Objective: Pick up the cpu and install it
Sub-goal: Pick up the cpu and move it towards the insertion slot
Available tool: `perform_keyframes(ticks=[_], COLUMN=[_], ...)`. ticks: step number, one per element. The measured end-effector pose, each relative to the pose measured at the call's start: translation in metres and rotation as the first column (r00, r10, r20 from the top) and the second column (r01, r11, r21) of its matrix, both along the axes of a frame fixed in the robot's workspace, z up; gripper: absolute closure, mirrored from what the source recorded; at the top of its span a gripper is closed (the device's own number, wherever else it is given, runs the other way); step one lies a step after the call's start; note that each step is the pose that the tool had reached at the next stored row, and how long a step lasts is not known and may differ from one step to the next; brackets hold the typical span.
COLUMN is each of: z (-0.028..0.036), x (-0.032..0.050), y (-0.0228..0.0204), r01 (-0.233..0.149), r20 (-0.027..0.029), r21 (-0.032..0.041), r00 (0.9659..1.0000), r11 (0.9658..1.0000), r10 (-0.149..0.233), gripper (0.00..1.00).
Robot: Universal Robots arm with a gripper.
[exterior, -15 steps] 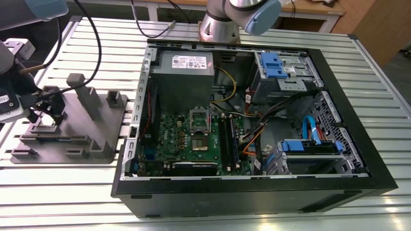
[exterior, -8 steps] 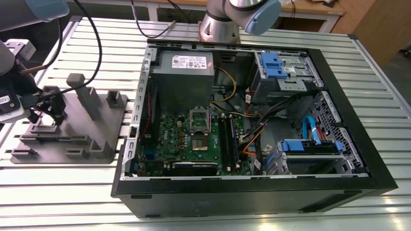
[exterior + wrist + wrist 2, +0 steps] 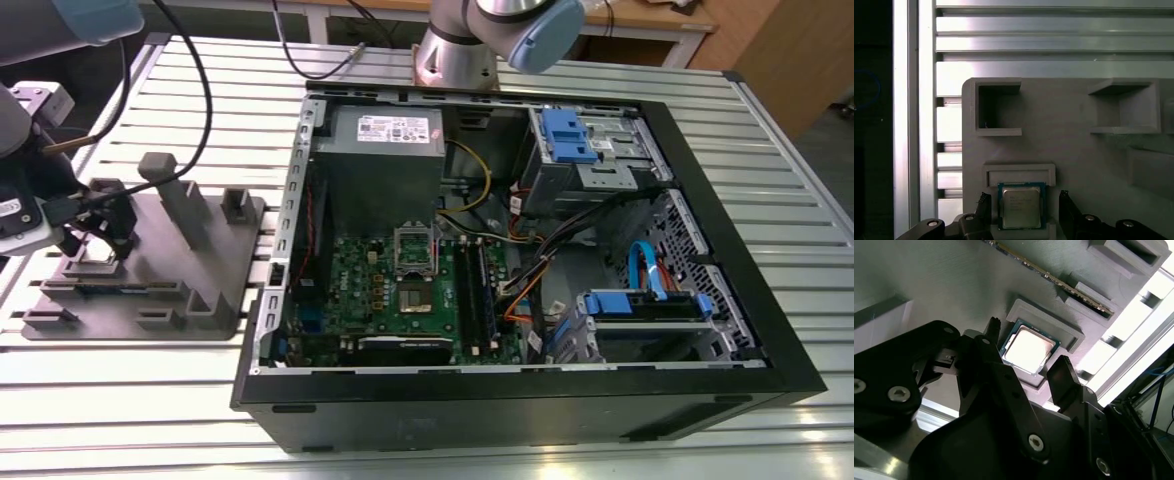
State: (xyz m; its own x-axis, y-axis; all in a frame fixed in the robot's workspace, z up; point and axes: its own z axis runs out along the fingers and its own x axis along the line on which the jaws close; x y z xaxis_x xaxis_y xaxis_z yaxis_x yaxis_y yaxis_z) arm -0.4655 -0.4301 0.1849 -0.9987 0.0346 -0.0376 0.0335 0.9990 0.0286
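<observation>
The cpu [image 3: 1029, 349] [image 3: 1020, 206], a small square chip with a silvery top, lies flat in a shallow recess of the grey plastic fixture [image 3: 200, 255] [image 3: 1069, 150]. In both wrist views my gripper [image 3: 1029, 354] [image 3: 1024, 202] is open just above it. One black finger [image 3: 984, 206] stands on one side of the chip and the other finger [image 3: 1066, 205] on the opposite side, neither pressing on it. In the exterior view the gripper [image 3: 100, 245] hangs low over the fixture at the exterior view's left.
An open black computer case [image 3: 747, 230] lies at the exterior view's right. It holds a green motherboard [image 3: 360, 290] with a dark socket [image 3: 416, 300], a power supply [image 3: 387, 130], blue drive brackets and loose cables. Posts rise from the fixture. The table [image 3: 147, 420] is slatted aluminium.
</observation>
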Motion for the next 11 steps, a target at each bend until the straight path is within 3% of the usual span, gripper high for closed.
perform_keyframes(ticks=[11], z=[-0.0022], x=[-0.0001], y=[0.0000], r01=[-0.008], r20=[-0.0001], r21=[-0.0012], r00=[1.0000], r11=[1.0000], r10=[0.008], gripper=[0.35])
